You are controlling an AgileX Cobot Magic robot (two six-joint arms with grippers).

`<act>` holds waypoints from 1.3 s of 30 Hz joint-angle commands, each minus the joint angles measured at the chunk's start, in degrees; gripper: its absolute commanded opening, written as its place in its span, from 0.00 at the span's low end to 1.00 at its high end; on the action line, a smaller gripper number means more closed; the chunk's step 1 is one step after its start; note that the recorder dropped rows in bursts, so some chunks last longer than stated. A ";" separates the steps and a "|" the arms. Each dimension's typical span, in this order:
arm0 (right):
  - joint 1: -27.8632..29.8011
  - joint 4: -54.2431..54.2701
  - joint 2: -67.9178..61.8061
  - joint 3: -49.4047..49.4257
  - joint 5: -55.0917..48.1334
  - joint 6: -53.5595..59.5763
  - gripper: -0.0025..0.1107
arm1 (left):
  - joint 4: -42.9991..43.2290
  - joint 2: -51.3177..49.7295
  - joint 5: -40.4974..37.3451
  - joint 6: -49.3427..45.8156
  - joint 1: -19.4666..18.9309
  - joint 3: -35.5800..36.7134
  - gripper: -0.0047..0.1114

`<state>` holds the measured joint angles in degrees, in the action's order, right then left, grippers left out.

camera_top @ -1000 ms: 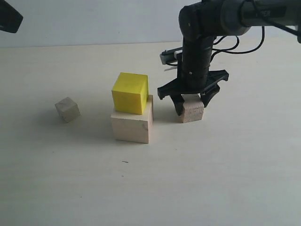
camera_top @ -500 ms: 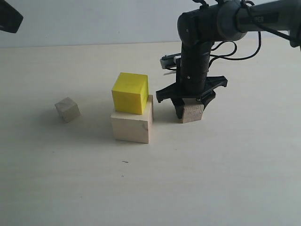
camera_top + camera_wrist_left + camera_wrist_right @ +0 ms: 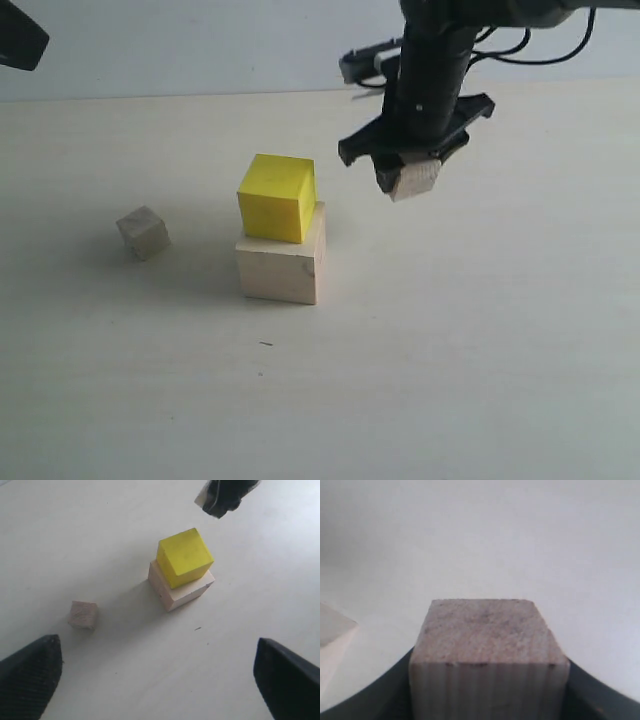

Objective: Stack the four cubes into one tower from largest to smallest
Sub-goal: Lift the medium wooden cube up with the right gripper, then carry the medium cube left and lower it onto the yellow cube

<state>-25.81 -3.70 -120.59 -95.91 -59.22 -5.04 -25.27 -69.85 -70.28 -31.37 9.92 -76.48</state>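
- Your right gripper is clamped on the smaller pale wood cube, up in the air and clear of the table. In the right wrist view the cube sits square between the jaws, so the grip looks fine to me.
- Your target is the yellow cube, about level with the gripper and off to its side, toward the left arm. It sits on the big pale wood cube but pushed toward one edge, not centred.
- So aim for the middle of the yellow top, not the middle of the base. Go across high first, then straight down.
- Line the held cube's faces up with the yellow one if you can. More overlap, less wobble.
- Touch down gently before you let go. I reckon a sideways nudge could slide the yellow cube off.
- The tiny pale wood cube lies on the table past the stack, on the far side from this gripper. That one goes last.
- Your left gripper hangs above it all, fingers spread wide, holding nothing.
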 commanded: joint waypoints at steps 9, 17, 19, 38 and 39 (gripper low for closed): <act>12.94 44.86 28.50 30.48 26.80 52.15 0.02 | -0.58 0.45 0.32 0.25 -0.11 0.27 0.95; 15.84 77.09 34.47 42.94 18.80 97.43 0.02 | -0.97 0.45 0.32 0.37 -0.11 0.27 0.95; 15.84 76.97 34.47 42.93 18.80 97.67 0.02 | -1.10 0.45 0.32 0.58 -0.11 0.27 0.95; 15.84 103.49 19.97 38.71 6.50 126.28 0.02 | -0.76 0.47 3.22 8.05 -0.11 7.81 0.95; 15.84 103.49 18.87 37.82 5.19 126.28 0.02 | -0.76 0.47 3.85 8.05 -0.11 7.81 0.95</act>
<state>-10.28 98.21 -98.58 -55.83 -49.00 119.96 -26.24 -69.85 -68.51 -23.37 9.92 -68.86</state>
